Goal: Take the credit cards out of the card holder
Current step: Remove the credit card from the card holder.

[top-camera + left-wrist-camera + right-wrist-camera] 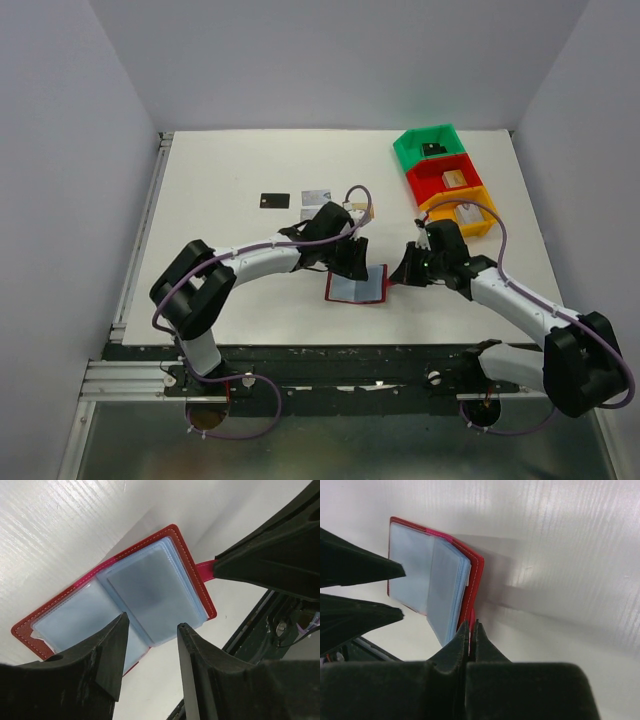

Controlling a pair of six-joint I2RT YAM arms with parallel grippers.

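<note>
The red card holder lies open near the table's front, its light blue sleeves facing up. A grey card shows faintly through the top sleeve. My right gripper is shut on the holder's red snap tab at its right edge. My left gripper hangs open just above the sleeves' near edge, with nothing between its fingers. Behind the left arm, a black card, a silver card and a tan card lie on the table.
Green, red and orange bins stand in a row at the back right, each with small items inside. The two grippers are close together over the holder. A metal rail runs along the table's left edge.
</note>
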